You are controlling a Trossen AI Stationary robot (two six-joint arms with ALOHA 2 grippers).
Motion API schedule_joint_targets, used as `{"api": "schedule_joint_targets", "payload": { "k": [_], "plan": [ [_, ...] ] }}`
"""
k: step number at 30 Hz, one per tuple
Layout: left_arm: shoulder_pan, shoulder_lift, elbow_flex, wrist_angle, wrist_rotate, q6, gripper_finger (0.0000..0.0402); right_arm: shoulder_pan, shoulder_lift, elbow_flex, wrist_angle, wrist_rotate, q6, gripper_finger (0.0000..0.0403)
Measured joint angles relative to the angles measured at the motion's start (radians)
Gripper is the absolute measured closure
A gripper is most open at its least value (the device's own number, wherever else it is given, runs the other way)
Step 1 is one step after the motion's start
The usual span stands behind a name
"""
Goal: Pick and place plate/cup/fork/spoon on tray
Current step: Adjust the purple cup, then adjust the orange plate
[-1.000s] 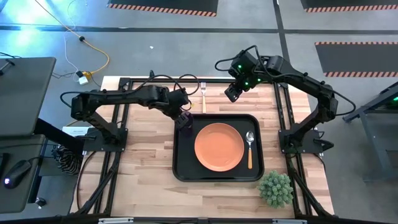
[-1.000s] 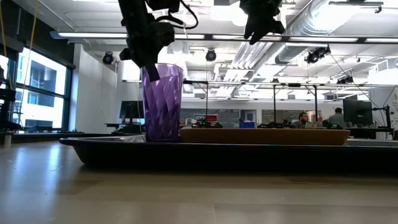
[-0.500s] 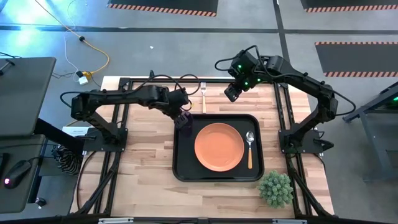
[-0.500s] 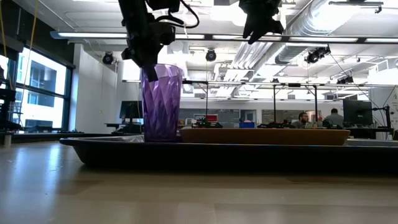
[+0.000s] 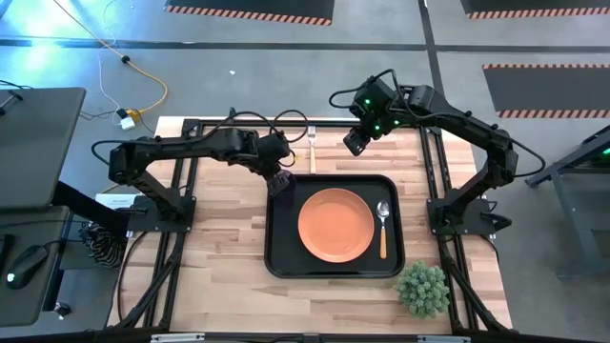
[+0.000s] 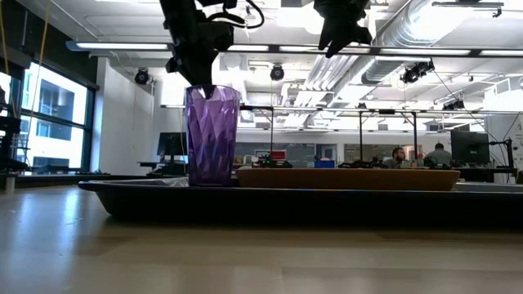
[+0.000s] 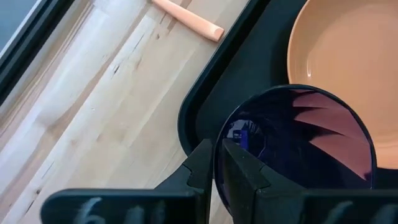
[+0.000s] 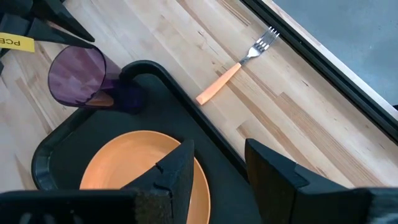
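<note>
On the near part of the large black rimmed tray (image 5: 276,250) I see the round terracotta plate (image 5: 335,225) with the orange-handled silver spoon (image 5: 383,226) beside it, and at the far left corner the translucent purple tumbler (image 6: 212,135) stands upright, my left tool (image 6: 198,75) just above its rim with one finger (image 7: 245,171) inside and one outside the wall, closed on it I judge. Farther off, the slim fork with the pale orange handle (image 8: 235,69) lies on the wooden counter (image 5: 219,257) beyond the tray, with my released right tool (image 5: 355,140) hovering near it, so I take the cup step as closing and next I must clear the left arm and drop the right one onto that handle.

Plate (image 5: 335,225) centred in tray (image 5: 282,257), cup (image 5: 280,184) in its far-left corner; spoon (image 5: 383,225) right of plate; fork (image 5: 312,148) beyond tray
</note>
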Motion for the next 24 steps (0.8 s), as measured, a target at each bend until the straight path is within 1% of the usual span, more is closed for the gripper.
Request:
{"api": "schedule_joint_targets", "payload": {
  "k": [7,14,17,21,24],
  "plan": [
    [0.001,-0.005,0.013,-0.011,-0.014,0.0,0.0378,0.0,0.0,0.0,0.0,0.0,0.0,0.0268],
    [0.001,-0.005,0.111,-0.03,-0.043,0.027,0.0378,0.0,0.0,0.0,-0.004,-0.001,0.007,0.0268],
    [0.001,-0.005,0.163,-0.062,-0.067,0.051,0.0378,0.007,0.0,0.0,-0.041,0.0,0.035,0.0268],
    [0.001,-0.008,0.217,-0.114,-0.072,0.075,0.0378,0.047,0.0,0.0,-0.099,0.018,0.063,0.0268],
    [-0.002,-0.026,0.224,-0.147,-0.071,0.079,0.0378,0.095,0.0,0.0,-0.123,0.054,0.097,0.0268]
  ]
}}
